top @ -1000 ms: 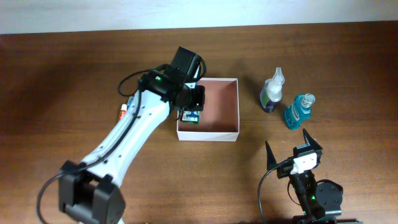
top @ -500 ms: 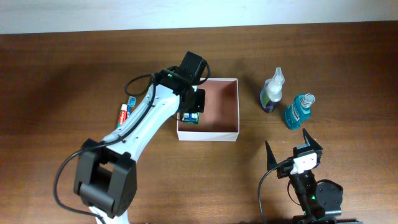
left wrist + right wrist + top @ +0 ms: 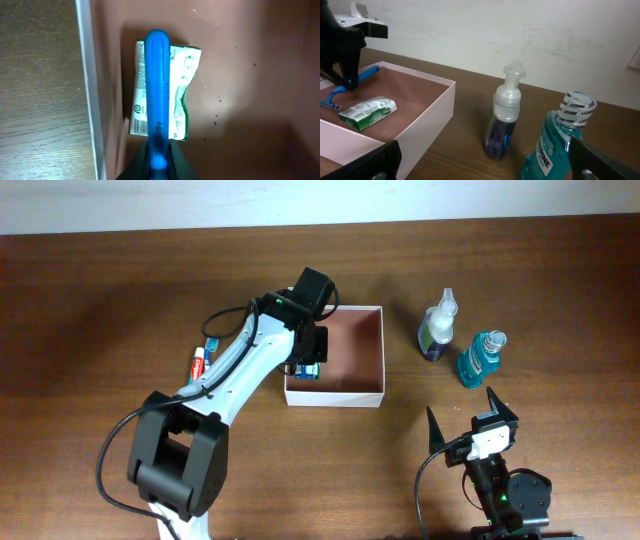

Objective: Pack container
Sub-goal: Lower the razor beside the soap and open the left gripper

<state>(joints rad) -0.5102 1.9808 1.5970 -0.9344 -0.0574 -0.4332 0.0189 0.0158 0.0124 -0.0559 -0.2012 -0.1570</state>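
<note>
The container [image 3: 382, 355] is a shallow white box with a pinkish-brown inside, mid-table. My left gripper [image 3: 309, 358] reaches down into its left part, shut on a blue razor [image 3: 157, 85] by the handle's near end. The razor lies lengthwise just over a green-and-white packet [image 3: 184, 85] on the container floor, close to the left wall [image 3: 88, 75]. In the right wrist view the razor [image 3: 351, 80] slants down beside the packet [image 3: 369, 112]. My right gripper [image 3: 470, 416] stands open near the table's front, apart from everything.
A clear pump bottle with purple liquid [image 3: 438, 330] and a blue mouthwash bottle [image 3: 482, 360] stand right of the container, just ahead of my right gripper. A red-and-white tube [image 3: 199, 362] lies left of the container, beside the left arm.
The left arm has come down and its wrist has turned slightly over the container's left part, still gripping the razor. The right arm has not moved.
</note>
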